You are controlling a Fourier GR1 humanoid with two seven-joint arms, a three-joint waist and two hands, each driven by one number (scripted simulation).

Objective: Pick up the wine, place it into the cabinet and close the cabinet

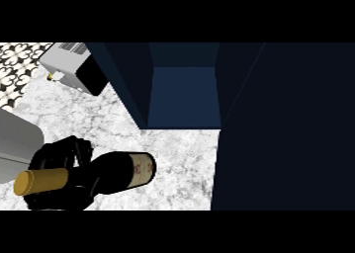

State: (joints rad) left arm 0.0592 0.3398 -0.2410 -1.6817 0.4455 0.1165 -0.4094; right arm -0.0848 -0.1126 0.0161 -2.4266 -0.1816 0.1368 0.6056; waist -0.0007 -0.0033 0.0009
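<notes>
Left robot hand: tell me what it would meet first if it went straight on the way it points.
The left robot hand holds the wine bottle pointing right. Straight on looks like bare counter, then the dark cabinet door, though depth is unclear.

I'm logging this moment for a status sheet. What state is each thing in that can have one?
Wine bottle: off its base, tilted, gold-capped neck toward the view's lower left, held in the left hand.
Left hand: fingers curled round the bottle's neck and shoulder.
Cabinet: open, inside shows nothing.
Cabinet door: swung out, at the view's right.
Right hand: not in view.
</notes>
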